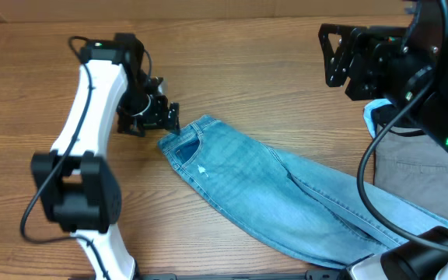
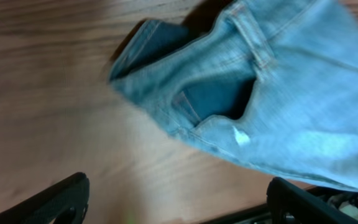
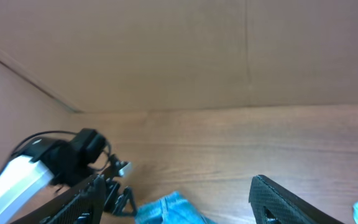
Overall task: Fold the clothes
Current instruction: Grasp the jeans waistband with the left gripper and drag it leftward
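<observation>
The light blue jeans (image 1: 286,198) lie stretched across the table, waistband at the upper left and legs running to the lower right. In the left wrist view the waistband corner and a pocket opening (image 2: 229,99) show close up. My left gripper (image 1: 160,118) is open and empty, just left of the waistband corner, its fingers (image 2: 179,202) over bare wood. My right gripper (image 1: 334,54) is open and empty, raised high at the upper right. In the right wrist view its fingers (image 3: 179,199) frame the waistband tip (image 3: 169,208) far below.
Grey trousers (image 1: 411,159) over pale turquoise cloth (image 1: 373,117) lie at the right edge under the right arm. A cardboard wall (image 3: 179,56) stands behind the table. Cables hang from both arms.
</observation>
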`<state>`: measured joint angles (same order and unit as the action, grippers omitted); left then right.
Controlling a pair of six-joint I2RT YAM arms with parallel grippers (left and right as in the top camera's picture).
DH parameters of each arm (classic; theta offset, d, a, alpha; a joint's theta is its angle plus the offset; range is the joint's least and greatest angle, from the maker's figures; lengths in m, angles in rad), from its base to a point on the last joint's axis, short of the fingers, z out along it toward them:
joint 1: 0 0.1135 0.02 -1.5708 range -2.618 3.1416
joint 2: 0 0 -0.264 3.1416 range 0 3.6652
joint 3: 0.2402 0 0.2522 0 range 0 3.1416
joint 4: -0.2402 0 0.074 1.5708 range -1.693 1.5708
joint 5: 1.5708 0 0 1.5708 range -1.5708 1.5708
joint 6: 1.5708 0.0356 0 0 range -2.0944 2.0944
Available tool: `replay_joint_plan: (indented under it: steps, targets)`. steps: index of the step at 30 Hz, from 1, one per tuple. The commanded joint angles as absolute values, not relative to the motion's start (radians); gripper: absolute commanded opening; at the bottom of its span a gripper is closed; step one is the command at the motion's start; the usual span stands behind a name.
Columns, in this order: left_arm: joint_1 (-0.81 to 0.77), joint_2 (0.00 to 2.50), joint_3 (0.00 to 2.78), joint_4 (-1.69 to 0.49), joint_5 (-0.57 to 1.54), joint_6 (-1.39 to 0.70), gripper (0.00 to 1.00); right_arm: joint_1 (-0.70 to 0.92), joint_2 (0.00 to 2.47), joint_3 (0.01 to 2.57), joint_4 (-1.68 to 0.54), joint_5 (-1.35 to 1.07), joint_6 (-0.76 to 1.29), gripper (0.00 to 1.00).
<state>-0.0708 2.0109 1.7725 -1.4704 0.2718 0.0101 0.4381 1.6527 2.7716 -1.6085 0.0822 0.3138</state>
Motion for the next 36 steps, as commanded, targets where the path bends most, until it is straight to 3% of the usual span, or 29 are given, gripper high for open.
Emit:
replay_joint_plan:
  steps: [1,5,9,12,18,20,28,36]
  targets:
    - [-0.072,2.104,1.771,-1.418,0.363,0.124,0.95,0.43,1.639,2.781,-1.629,0.089,0.314,0.78]
    - [-0.081,2.223,1.771,-1.35,0.529,0.265,0.97,0.43,1.639,2.781,-1.648,0.089,0.313,0.78]
    - [-0.114,2.32,1.771,-1.325,0.559,0.289,0.99,0.43,1.639,2.781,-1.655,0.089,0.313,0.78]
    - [-0.152,2.401,1.771,-1.329,0.571,0.289,0.93,0.43,1.639,2.781,-1.657,0.09,0.313,0.79]
    - [-0.2,2.473,1.771,-1.331,0.572,0.289,0.13,0.43,1.639,2.781,-1.658,0.12,0.313,0.8]
    - [-0.201,2.47,1.781,-1.349,0.574,0.29,0.04,0.43,1.639,2.781,-1.66,0.133,0.313,0.8]
    - [-0.036,2.389,2.156,-1.64,0.611,0.307,0.04,0.43,1.639,2.781,-1.661,0.179,0.314,0.81]
    - [0.317,2.277,2.626,-1.687,0.539,0.046,0.04,0.43,1.639,2.781,-1.664,0.187,0.314,0.81]
